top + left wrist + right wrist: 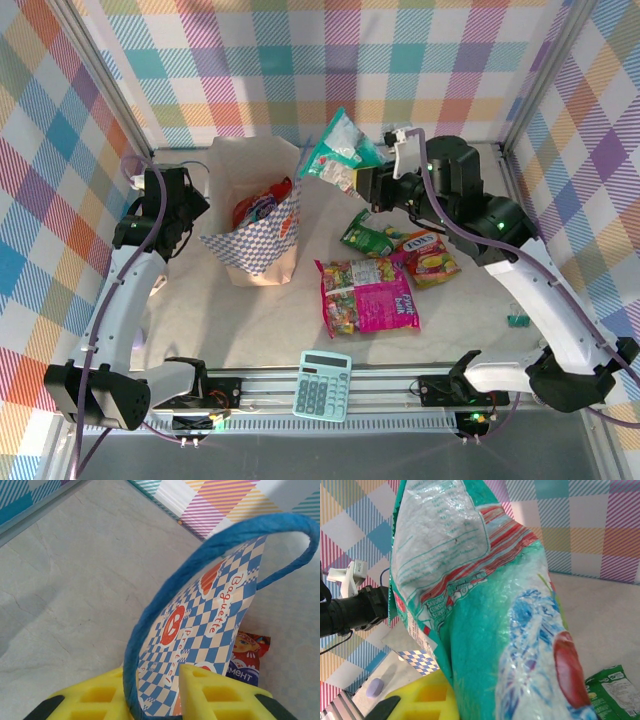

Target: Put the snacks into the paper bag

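Two claws clamped: L gripper (157, 695) on paper bag (265, 245) handle; R gripper (362, 182) on teal packet (340, 150), just beside bag mouth.

We see the teal packet (338, 150) gripped in the right tool (360, 182), the checkered paper bag (262, 245) open to its left, and the magenta packet (367, 295) flat on the counter (250, 320) nearby.

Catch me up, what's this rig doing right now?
The left gripper pinches the paper bag by its blue cord handle. The right gripper holds a teal snack packet in the air just right of the bag's mouth. A few packets are already inside. A green packet, an orange packet and a big magenta packet lie on the table; a calculator sits at the near edge.
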